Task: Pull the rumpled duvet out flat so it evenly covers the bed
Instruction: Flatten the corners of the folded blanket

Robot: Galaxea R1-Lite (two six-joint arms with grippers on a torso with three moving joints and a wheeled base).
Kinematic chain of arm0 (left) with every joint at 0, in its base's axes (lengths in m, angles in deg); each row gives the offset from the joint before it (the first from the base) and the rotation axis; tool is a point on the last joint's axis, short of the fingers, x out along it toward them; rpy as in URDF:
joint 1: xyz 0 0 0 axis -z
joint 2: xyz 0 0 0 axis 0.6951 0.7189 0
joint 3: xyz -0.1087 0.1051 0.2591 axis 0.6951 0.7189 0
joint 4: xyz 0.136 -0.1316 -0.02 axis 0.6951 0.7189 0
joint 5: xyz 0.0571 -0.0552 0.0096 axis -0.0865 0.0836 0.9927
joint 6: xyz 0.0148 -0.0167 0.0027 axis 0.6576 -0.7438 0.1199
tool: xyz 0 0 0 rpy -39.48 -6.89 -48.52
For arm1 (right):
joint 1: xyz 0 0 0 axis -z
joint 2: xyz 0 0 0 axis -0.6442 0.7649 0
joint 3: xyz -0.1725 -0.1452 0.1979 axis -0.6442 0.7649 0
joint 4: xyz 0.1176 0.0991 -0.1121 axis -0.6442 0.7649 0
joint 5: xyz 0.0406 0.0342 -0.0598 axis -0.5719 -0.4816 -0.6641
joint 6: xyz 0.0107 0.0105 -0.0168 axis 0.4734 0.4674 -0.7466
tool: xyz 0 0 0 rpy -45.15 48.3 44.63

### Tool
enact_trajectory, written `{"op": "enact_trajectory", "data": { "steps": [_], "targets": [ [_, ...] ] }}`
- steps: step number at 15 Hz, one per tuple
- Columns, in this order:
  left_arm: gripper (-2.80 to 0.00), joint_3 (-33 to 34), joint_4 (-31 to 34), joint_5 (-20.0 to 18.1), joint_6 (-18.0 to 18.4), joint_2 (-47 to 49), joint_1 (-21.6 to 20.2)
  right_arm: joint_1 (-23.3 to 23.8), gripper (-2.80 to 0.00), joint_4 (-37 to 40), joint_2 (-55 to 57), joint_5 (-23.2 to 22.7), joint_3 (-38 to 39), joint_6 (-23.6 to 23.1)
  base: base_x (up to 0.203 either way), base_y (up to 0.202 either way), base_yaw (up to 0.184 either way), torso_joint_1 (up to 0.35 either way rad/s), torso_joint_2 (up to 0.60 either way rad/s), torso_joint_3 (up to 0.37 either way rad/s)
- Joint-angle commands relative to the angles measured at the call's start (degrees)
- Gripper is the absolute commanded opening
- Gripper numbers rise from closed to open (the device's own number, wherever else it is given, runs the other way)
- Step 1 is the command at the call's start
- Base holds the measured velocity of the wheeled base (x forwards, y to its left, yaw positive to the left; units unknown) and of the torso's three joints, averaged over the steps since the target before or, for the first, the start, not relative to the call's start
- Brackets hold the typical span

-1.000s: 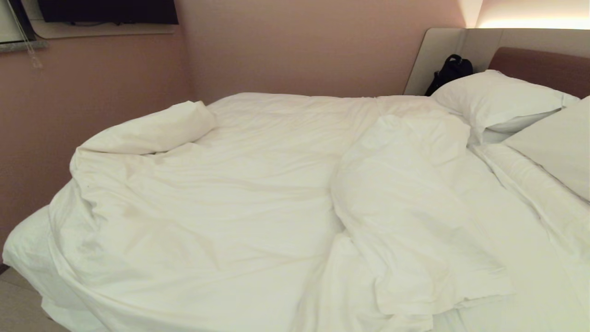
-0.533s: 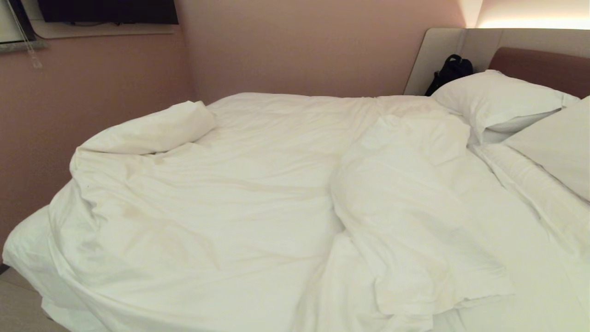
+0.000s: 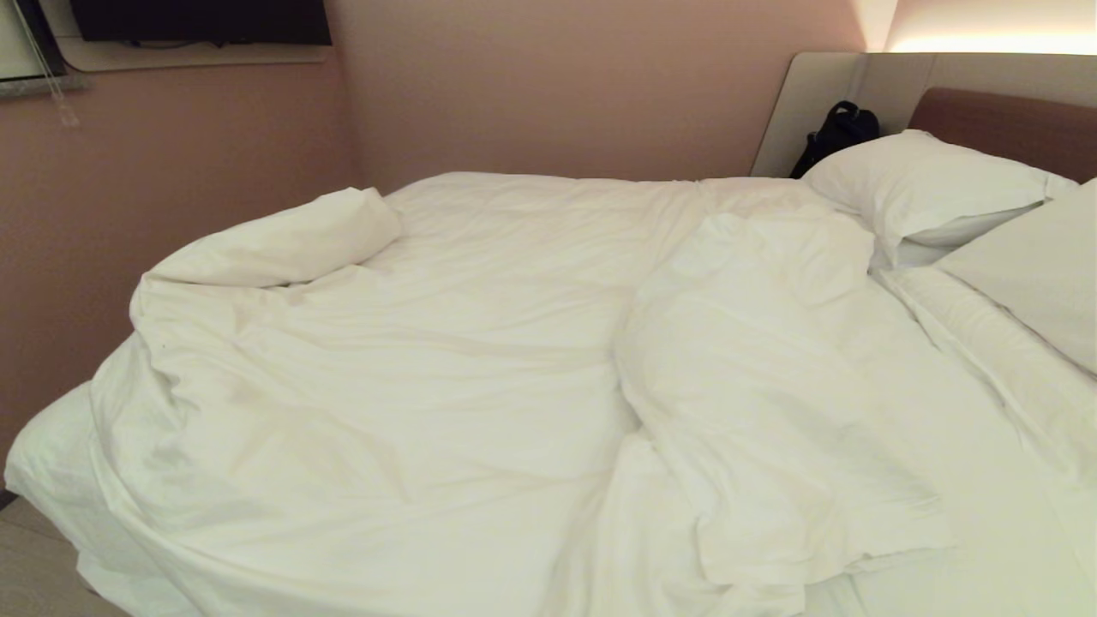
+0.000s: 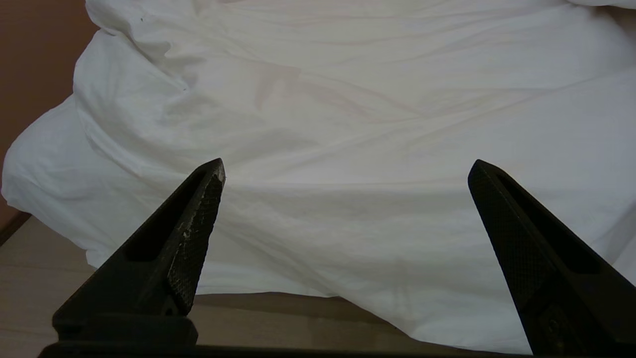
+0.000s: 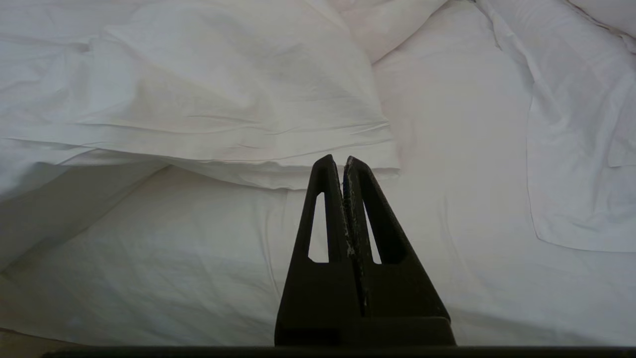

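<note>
The white duvet (image 3: 411, 377) lies rumpled over the left and middle of the bed (image 3: 1011, 124). Its far left corner is bunched up, and a thick flap (image 3: 763, 403) is folded back over itself toward the middle. Bare mattress sheet (image 3: 960, 463) shows to the right of the flap. Neither arm appears in the head view. My left gripper (image 4: 348, 166) hangs open in front of the duvet (image 4: 348, 99) where it drapes over the bed's near edge, nothing between its fingers. My right gripper (image 5: 343, 159) is shut and empty, just short of the folded flap's edge (image 5: 238, 149).
Two white pillows (image 3: 926, 184) lean at the headboard on the right, with a black bag (image 3: 836, 128) behind them. Pink walls close in the bed's far and left sides. Wooden floor (image 4: 44, 268) shows below the hanging duvet. A dark screen (image 3: 197, 21) hangs at upper left.
</note>
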Motion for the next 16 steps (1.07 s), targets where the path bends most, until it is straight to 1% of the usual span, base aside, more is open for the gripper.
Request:
{"op": "enact_trajectory", "data": {
  "steps": [1,7,8,9,10,16],
  "targets": [
    [0.0,0.0,0.0,0.0,0.0,0.0,0.0,0.0,-2.8,0.0,0.0,0.0,0.0,0.1,0.0,0.0,0.0,0.0,0.0,0.0],
    [0.0,-0.1,0.1,-0.2,0.4,0.0,0.0,0.0,-2.8,0.0,0.0,0.0,0.0,0.1,0.0,0.0,0.0,0.0,0.0,0.0],
    [0.0,-0.1,0.0,0.1,-0.2,0.0,0.0,0.0,-2.8,0.0,0.0,0.0,0.0,0.1,0.0,0.0,0.0,0.0,0.0,0.0],
    [0.0,0.0,0.0,0.3,-1.4,0.0,0.0,0.0,-2.8,0.0,0.0,0.0,0.0,0.1,0.0,0.0,0.0,0.0,0.0,0.0],
    [-2.8,-0.1,-0.2,0.5,-2.8,0.0,0.0,0.0,-2.8,0.0,0.0,0.0,0.0,0.1,0.0,0.0,0.0,0.0,0.0,0.0],
    [-2.8,0.0,-0.2,0.6,-3.2,0.0,0.0,0.0,-2.8,0.0,0.0,0.0,0.0,0.1,0.0,0.0,0.0,0.0,0.0,0.0]
  ]
}}
